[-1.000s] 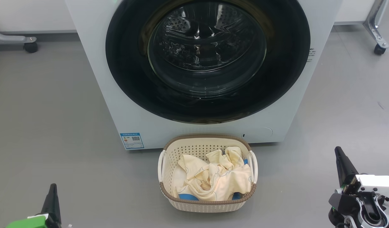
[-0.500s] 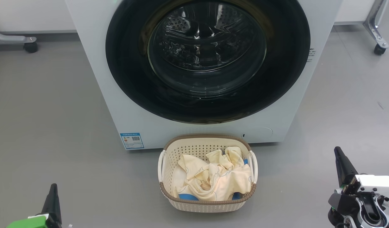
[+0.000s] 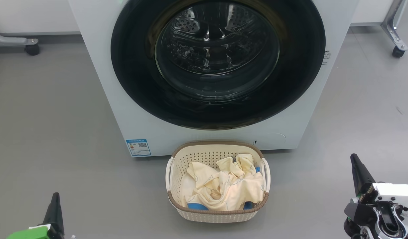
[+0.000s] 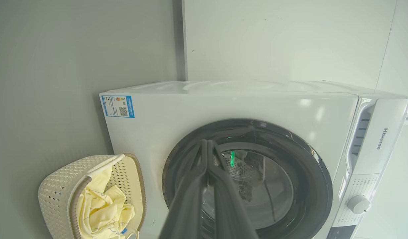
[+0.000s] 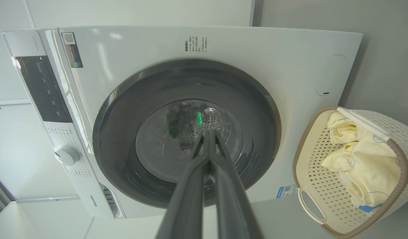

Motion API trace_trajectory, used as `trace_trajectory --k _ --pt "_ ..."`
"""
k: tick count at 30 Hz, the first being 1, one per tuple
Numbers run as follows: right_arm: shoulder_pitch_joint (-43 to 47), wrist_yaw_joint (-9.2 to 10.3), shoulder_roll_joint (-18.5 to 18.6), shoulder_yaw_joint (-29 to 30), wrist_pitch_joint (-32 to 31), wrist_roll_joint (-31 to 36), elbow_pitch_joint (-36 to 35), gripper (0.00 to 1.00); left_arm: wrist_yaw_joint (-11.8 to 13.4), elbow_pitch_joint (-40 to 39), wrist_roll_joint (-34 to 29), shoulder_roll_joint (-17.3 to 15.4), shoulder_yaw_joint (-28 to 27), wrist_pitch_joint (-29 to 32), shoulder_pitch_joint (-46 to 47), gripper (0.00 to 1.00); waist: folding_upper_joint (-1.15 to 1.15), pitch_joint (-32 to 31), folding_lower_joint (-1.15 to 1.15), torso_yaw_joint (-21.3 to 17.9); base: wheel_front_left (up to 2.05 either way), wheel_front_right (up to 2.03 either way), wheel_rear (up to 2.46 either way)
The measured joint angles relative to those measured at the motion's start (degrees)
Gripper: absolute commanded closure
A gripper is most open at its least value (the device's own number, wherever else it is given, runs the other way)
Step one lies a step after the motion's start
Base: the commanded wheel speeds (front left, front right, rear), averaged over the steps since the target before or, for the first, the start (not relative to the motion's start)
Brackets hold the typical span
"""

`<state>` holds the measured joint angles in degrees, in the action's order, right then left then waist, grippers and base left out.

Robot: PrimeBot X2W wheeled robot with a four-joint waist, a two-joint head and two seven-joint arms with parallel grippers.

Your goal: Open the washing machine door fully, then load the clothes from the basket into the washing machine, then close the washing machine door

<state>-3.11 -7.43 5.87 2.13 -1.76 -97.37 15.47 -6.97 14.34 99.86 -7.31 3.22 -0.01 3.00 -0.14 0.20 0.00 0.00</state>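
Observation:
The white washing machine (image 3: 101,79) stands ahead on the grey floor. Its round black-rimmed door (image 3: 291,76) is closed flat against the front, also in the left wrist view (image 4: 310,186) and the right wrist view (image 5: 114,132). Just in front sits the cream basket (image 3: 218,215) with pale yellow clothes (image 3: 223,187) heaped inside. My left gripper (image 3: 55,196) is low at the left, shut and empty, well back from the basket. At the lower right, my right gripper (image 3: 354,157) is shut with nothing in it. Each wrist view shows its own fingers pressed together, left (image 4: 207,143) and right (image 5: 207,132).
A wheeled frame leg (image 3: 396,36) stands at the right of the machine and a caster (image 3: 32,49) at the left. Open grey floor lies on both sides of the basket. A blue label sticker (image 3: 138,147) is at the machine's lower left corner.

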Motion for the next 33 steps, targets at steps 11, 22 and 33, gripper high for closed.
trace_trajectory --k 11,22,33 --pt "0.0 -0.01 -0.03 0.09 -0.01 0.04 0.0 1.0 0.0 0.02 -0.07 0.08 -0.15 0.01 0.01 1.0 0.0 0.0 0.0 0.0 0.0 0.0 0.0" --pt "0.0 -0.01 -0.07 0.2 -0.02 0.09 0.0 1.0 0.01 0.04 -0.07 0.2 -0.32 0.08 0.01 1.0 0.0 0.0 0.0 0.0 0.0 0.0 0.0" --pt "0.0 -0.01 -0.1 0.33 -0.24 0.09 0.0 1.0 0.0 0.07 -0.08 0.23 -0.46 0.47 0.01 1.0 0.0 0.0 0.0 0.0 0.0 0.0 0.0"
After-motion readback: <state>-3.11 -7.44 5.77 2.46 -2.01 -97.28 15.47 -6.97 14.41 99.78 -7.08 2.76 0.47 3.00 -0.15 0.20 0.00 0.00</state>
